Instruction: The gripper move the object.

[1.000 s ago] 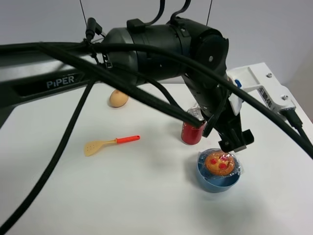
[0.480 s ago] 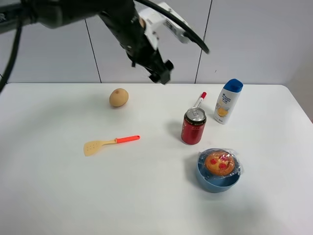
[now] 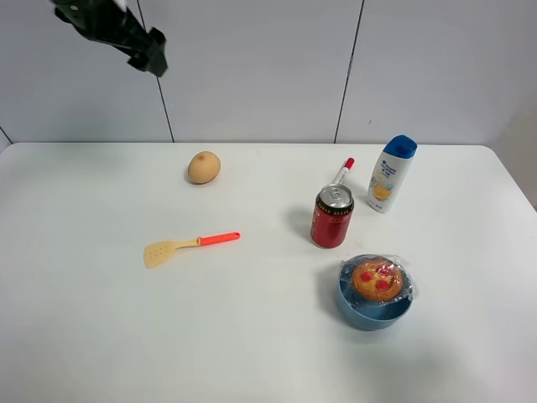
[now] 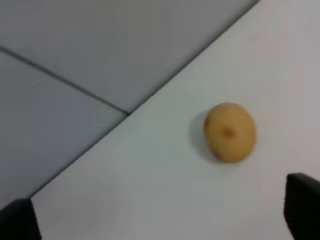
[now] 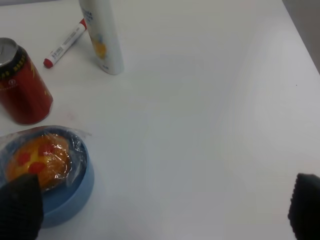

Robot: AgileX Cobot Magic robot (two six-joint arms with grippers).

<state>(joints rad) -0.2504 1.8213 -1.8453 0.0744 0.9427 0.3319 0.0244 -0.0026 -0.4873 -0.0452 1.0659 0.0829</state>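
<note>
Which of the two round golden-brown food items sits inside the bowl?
The wrapped pastry with red jam spots, in the blue bowl; the plain potato lies bare on the table.

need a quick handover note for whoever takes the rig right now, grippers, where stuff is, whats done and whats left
Left gripper: high over the table's far left corner, open, holding nothing.
Right gripper: open and empty, out of the overhead view; its camera looks at the table's right side.
Pastry: wrapped in clear plastic, sitting in the blue bowl at front right, just in front of the red can. Nothing is touching it.
Elsewhere: potato far left of centre, spatula nearer the front, shampoo bottle and marker behind the can.
Done: the pastry lies in the bowl, released.
Left: nothing obvious; confirm the bowl was the target.
</note>
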